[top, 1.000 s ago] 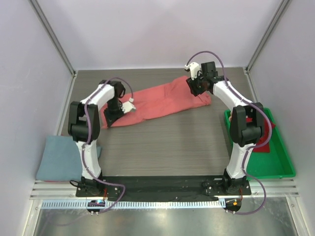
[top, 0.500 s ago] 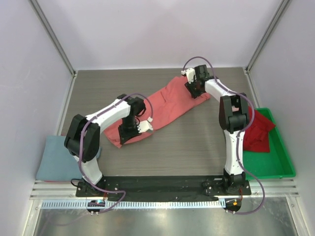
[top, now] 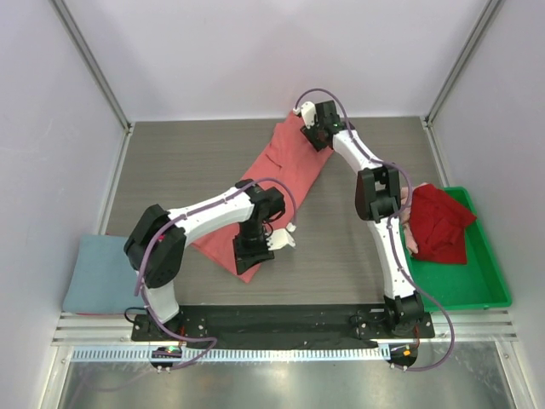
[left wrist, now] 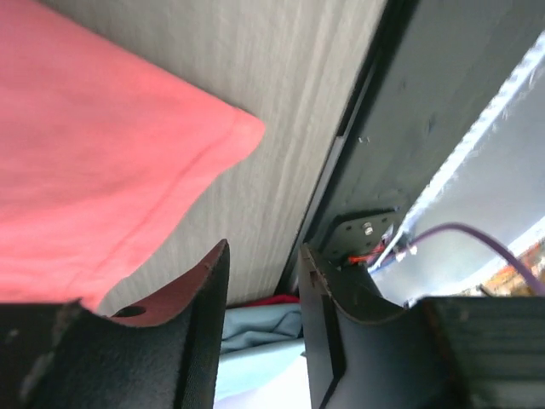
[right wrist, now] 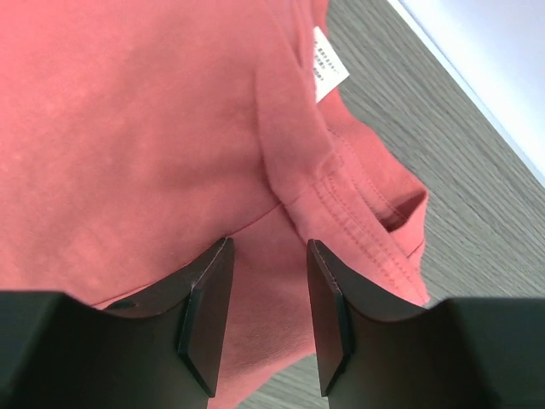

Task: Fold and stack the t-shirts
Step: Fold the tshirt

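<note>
Tabletop: dark grey wood-grain, matte. Pale lavender-white walls at 9, 12 & 3 o'clock. Alu posts slant out from the far corners at approx. 10 & 2. Black base plate at 6, then white perforated strip, brushed-metal sill. Light even, soft shadows.

Green tray is sitting at right of wood-grain table; black base plate is lying along its near edge.

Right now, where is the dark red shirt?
In the overhead view, the darker red t-shirt lies bunched in the green tray on the right, beside the right arm.
</note>
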`<control>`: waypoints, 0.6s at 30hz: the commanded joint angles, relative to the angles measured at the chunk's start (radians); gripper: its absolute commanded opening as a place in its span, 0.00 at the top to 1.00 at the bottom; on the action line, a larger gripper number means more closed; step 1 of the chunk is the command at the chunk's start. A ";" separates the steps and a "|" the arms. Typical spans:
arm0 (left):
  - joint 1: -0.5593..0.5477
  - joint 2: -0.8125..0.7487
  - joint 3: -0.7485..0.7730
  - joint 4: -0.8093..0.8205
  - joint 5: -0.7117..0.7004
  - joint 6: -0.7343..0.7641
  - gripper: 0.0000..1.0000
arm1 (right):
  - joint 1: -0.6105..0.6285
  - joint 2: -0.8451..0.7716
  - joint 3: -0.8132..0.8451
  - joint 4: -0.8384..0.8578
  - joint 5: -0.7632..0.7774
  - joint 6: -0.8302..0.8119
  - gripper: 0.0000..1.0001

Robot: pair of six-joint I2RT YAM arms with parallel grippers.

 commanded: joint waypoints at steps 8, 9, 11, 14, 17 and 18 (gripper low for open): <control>0.108 0.048 0.084 -0.053 -0.108 -0.032 0.65 | -0.009 -0.285 -0.197 -0.004 -0.003 0.097 0.53; 0.116 0.079 0.082 -0.037 -0.109 -0.030 0.66 | -0.008 -0.320 -0.214 -0.004 -0.006 0.101 0.53; 0.125 0.104 0.073 0.026 -0.129 -0.032 0.66 | -0.008 -0.346 -0.254 -0.004 -0.012 0.107 0.53; 0.127 0.163 0.065 0.080 -0.145 -0.039 0.66 | -0.008 -0.369 -0.300 -0.005 -0.010 0.101 0.53; 0.127 0.205 0.050 0.120 -0.140 -0.046 0.66 | -0.008 -0.363 -0.332 -0.005 -0.006 0.103 0.53; 0.127 0.209 0.033 0.131 -0.140 -0.053 0.66 | -0.008 -0.357 -0.337 -0.005 -0.007 0.103 0.53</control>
